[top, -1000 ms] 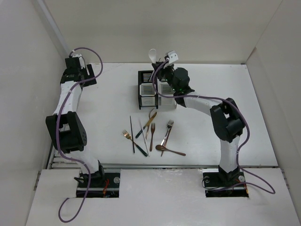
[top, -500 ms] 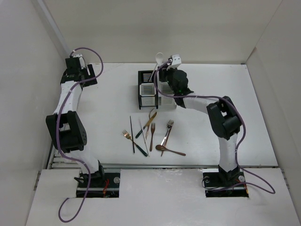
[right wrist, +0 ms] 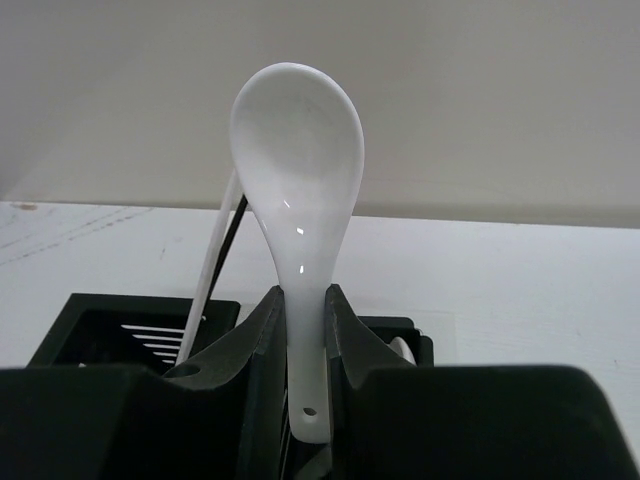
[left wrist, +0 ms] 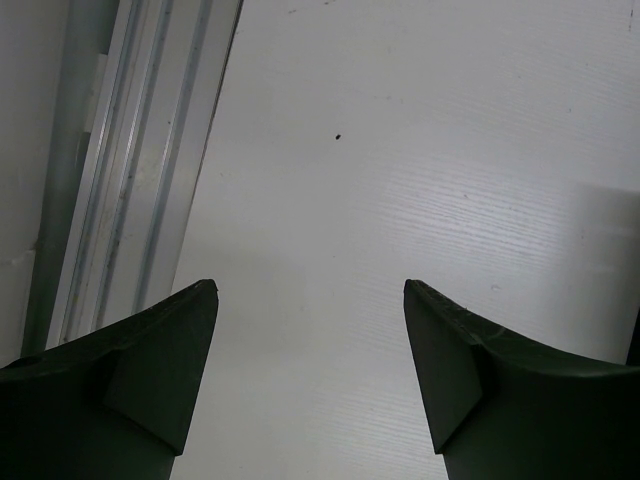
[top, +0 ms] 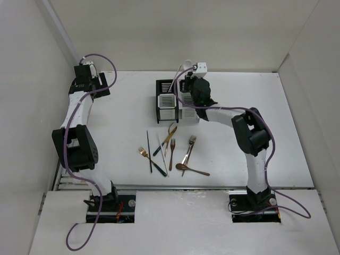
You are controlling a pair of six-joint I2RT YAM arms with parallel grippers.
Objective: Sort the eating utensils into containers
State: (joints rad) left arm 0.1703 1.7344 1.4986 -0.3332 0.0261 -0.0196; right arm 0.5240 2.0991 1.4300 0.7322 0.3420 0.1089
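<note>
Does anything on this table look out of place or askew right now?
Nothing spilled or broken. A thin white stick leans askew out of the black slotted caddy, behind the white ceramic soup spoon gripped in the right hand. Copper-gold forks and a black chopstick lie crisscrossed mid-table, unsorted.

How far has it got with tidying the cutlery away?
Partway. Done: two slim pieces lean in the black caddy. In hand: the right gripper pinches a white ceramic soup spoon over the caddy pair. To do: forks, chopsticks and a copper spoon lie on the table; the left gripper hangs open, empty.
</note>
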